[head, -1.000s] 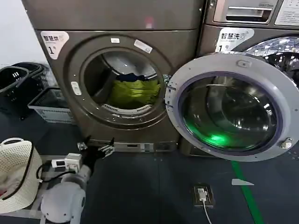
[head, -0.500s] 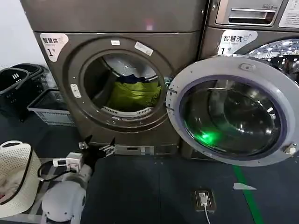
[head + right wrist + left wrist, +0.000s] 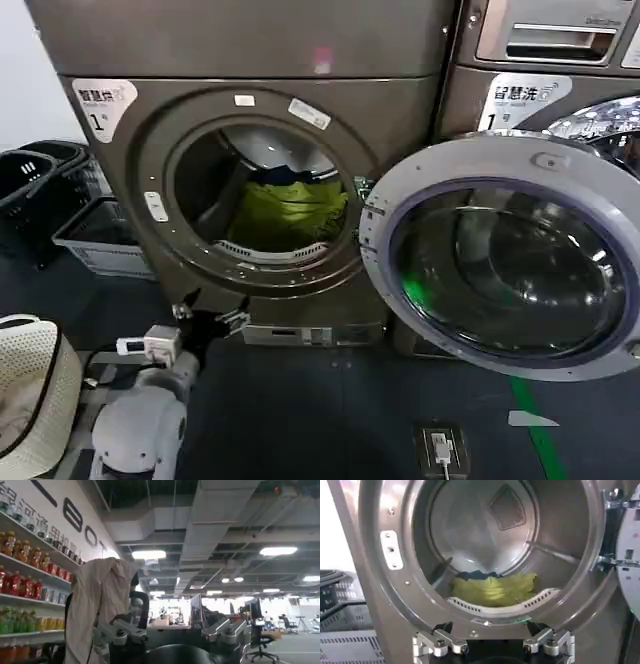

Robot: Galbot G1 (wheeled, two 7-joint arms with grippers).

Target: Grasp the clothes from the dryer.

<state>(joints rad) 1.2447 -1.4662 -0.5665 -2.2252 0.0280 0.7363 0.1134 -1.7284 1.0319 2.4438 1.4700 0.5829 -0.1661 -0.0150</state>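
Standing at centre, close to the robot, the dryer (image 3: 250, 180) has its round door (image 3: 510, 255) swung fully open to the right. Inside the drum lie 2 visible garments: 1 yellow-green cloth (image 3: 290, 212) and 1 dark blue cloth (image 3: 285, 177) behind it. The left gripper (image 3: 208, 312) hangs low before the porthole, fingers spread wide, holding nothing. The right gripper (image 3: 172, 630) faces the room, fingers wide apart, empty. 1 grey basket (image 3: 95, 235) sits left.
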